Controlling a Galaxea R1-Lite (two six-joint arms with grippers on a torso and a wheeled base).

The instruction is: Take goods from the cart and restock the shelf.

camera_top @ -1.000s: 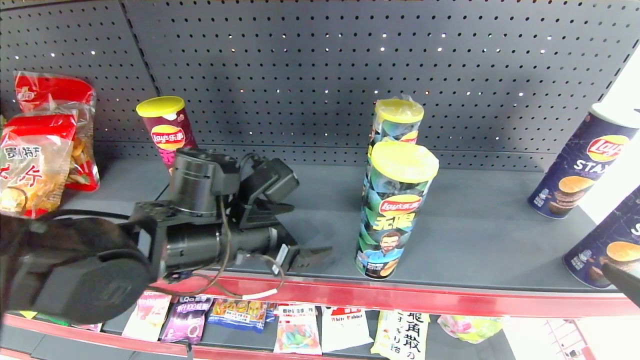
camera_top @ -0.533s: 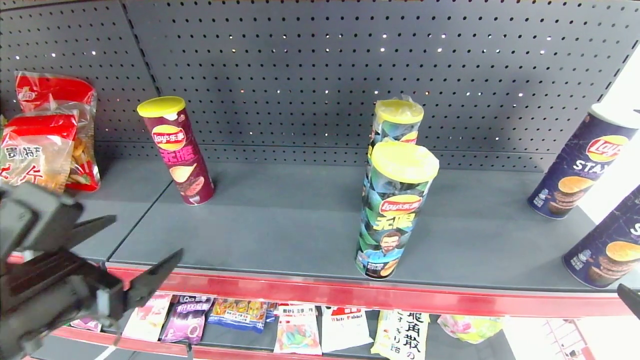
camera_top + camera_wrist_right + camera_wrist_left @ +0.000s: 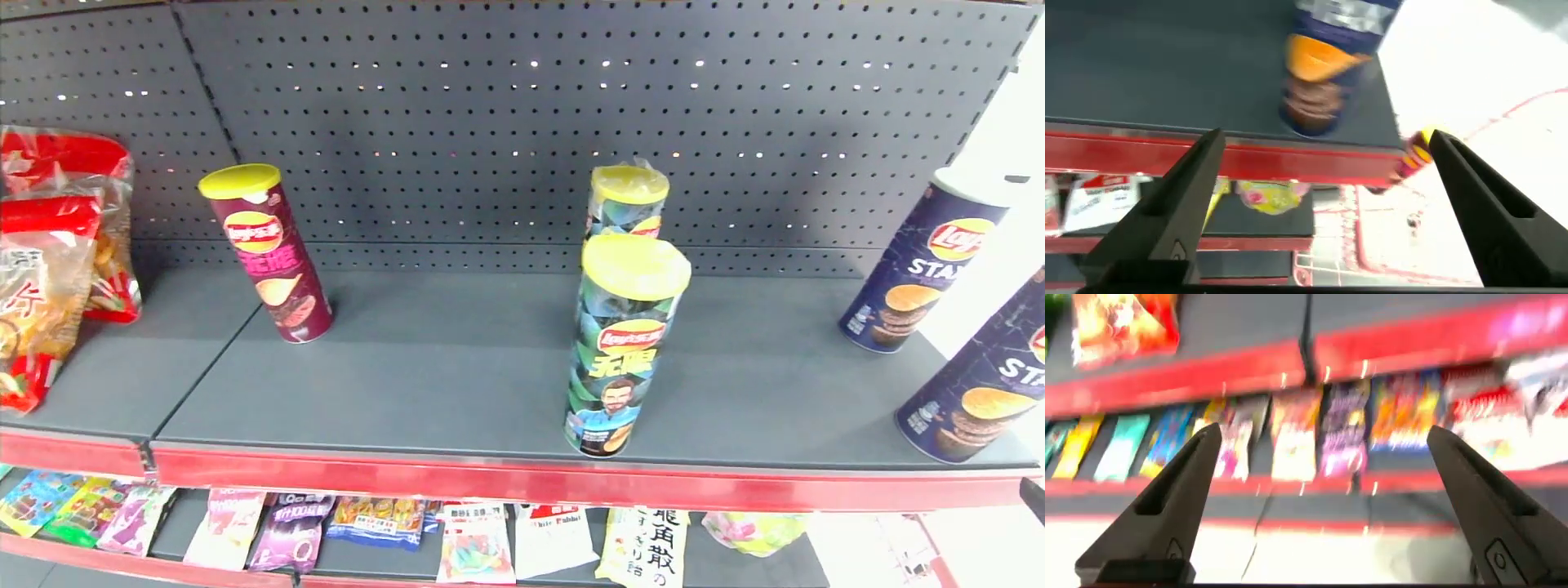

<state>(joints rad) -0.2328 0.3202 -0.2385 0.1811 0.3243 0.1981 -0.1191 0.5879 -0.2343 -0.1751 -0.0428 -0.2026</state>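
A maroon chips can (image 3: 266,253) with a yellow lid stands upright at the back left of the grey shelf (image 3: 457,367). Two green cans stand mid-shelf, one at the front (image 3: 624,343) and one behind it (image 3: 627,200). Two dark blue cans (image 3: 922,261) (image 3: 976,380) stand at the right. My left gripper (image 3: 1324,433) is open and holds nothing; it faces the lower shelf's snack packets (image 3: 1339,433). My right gripper (image 3: 1327,135) is open and holds nothing, below the shelf's red front edge (image 3: 1257,155), with a blue can (image 3: 1327,69) beyond it.
Red snack bags (image 3: 41,261) crowd the shelf's left end. Between the maroon can and the green cans the shelf is bare. Packets (image 3: 482,539) line the lower shelf. A red wire cart (image 3: 1388,245) lies beneath the shelf's right end.
My left arm has drawn back from the shelf, to the left, out of the head view, leaving the maroon can standing. The head camera has shifted slightly.
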